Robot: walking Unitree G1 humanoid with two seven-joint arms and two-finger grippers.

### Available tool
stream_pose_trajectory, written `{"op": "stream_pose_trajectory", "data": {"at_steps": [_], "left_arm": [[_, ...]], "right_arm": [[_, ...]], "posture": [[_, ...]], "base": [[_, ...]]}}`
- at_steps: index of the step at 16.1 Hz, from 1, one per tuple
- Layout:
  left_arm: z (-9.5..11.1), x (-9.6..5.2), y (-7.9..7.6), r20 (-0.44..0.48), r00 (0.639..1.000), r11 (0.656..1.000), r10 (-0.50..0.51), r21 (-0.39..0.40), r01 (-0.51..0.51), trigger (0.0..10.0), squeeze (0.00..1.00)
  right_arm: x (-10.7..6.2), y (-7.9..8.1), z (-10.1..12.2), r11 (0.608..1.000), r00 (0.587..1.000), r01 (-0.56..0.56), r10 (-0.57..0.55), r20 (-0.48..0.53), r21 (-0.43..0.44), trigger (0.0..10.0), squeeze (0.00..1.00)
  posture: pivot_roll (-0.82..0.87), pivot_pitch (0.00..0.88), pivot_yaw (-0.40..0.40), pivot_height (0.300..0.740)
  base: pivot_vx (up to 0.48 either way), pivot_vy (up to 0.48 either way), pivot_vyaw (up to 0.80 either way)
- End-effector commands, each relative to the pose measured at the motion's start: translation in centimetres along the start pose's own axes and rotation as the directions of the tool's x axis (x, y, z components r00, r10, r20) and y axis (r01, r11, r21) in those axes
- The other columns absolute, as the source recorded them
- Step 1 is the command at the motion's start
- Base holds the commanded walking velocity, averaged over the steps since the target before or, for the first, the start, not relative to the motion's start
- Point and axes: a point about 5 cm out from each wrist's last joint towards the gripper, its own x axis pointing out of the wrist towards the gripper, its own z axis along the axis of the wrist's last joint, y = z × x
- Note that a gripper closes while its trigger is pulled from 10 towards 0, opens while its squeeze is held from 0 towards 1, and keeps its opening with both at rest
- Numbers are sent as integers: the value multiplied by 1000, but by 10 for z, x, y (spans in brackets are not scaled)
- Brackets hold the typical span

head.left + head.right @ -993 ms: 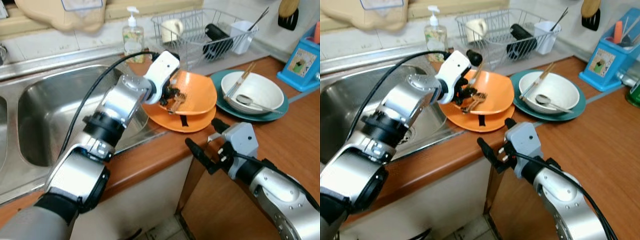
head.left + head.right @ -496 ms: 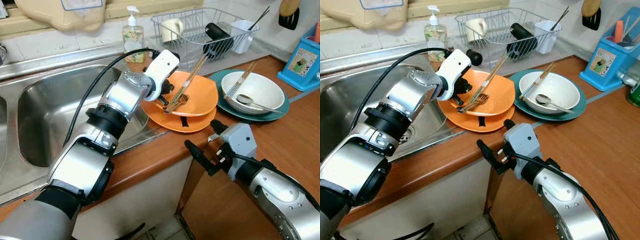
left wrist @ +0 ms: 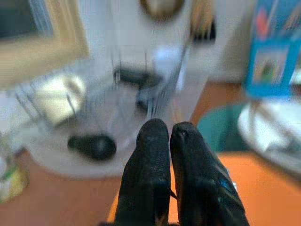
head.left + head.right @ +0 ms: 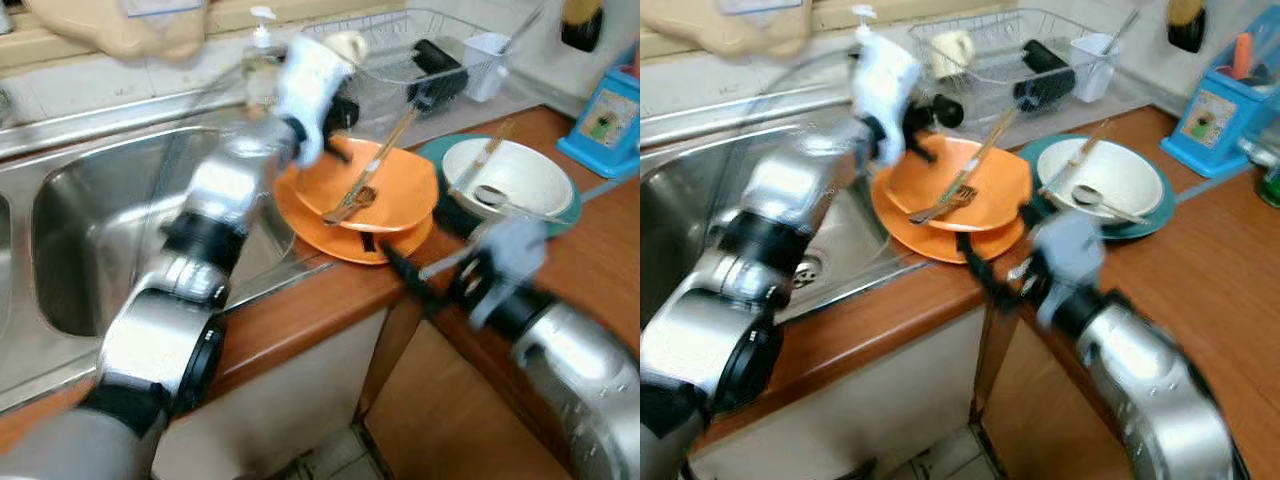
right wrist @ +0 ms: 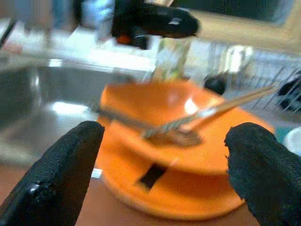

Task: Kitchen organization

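Two stacked orange plates sit on the wooden counter beside the sink. A fork and a pair of chopsticks lie across the top plate. My left gripper is shut with nothing between its fingers; it hangs above the plates' far left rim, blurred by motion. My right gripper is open, its fingers spread wide in front of the plates' near edge. To the right, a white bowl with a spoon and chopsticks stands on a teal plate.
A steel sink lies to the left. A wire dish rack with a cup, a dark bottle and a white holder stands behind the plates. A soap bottle is at the back, a blue box at the far right.
My left gripper has lifted off the utensils and risen toward the back. My right gripper has moved forward to the orange plates' near edge. The views are blurred by motion.
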Motion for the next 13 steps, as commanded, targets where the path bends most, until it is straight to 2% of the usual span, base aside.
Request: {"op": "stream_pose_trajectory", "data": {"at_steps": [1,2,3,4,5,6,7,8,9,10,11,13], "left_arm": [[5,-12,7,68,998,1000,15,-10,-14,10000,620],[1,-26,11,86,995,999,41,-21,-39,10000,1000],[0,-31,13,93,994,998,51,-27,-49,10000,1000],[-5,-48,17,105,992,997,76,-24,-74,10000,1000],[-6,-54,18,108,991,997,82,-19,-80,10000,1000],[-11,-70,17,102,992,997,80,4,-80,10000,1000],[-13,-77,15,92,993,997,73,21,-76,10000,1000],[-23,-96,8,45,999,998,28,52,-31,10000,925],[-29,-108,2,10,1000,998,8,61,-9,10000,67],[-35,-117,-2,-18,1000,998,0,70,1,10000,0],[-39,-125,-6,-43,999,998,-17,66,20,10000,0],[-39,-136,-13,-60,997,997,-50,57,53,10000,0]], "right_arm": [[4,-2,8,1000,1000,1,-2,29,31,10000,1000],[13,-6,12,999,1000,17,-18,21,49,10000,1000],[17,-7,13,998,1000,20,-21,19,55,10000,1000],[29,-13,13,996,998,54,-52,-27,72,10000,1000],[34,-15,14,995,997,64,-61,-42,77,10000,1000],[47,-23,14,988,991,109,-100,-87,106,10000,1000],[53,-26,16,984,990,120,-109,-92,128,10000,1000],[71,-36,17,972,979,163,-139,-146,168,10000,937],[84,-41,18,965,969,184,-147,-196,186,10000,204],[96,-46,18,958,958,202,-150,-244,205,10000,0],[105,-50,17,952,945,220,-156,-287,210,10000,0],[119,-50,16,945,940,185,-90,-330,269,10000,0]], "posture": [[-163,0,24,740],[-157,0,23,740],[-156,0,23,740],[-150,0,22,740],[-149,0,22,740],[-139,0,21,740],[-139,0,21,740],[-127,0,19,740],[-125,0,18,740],[-121,0,15,740],[-115,0,12,740],[-104,0,1,740]], "base": [[0,0,0],[0,0,0],[0,0,0],[0,0,0],[0,0,0],[0,0,0],[0,0,0],[0,0,0],[0,0,0],[0,0,0],[0,0,0],[0,0,0]]}}
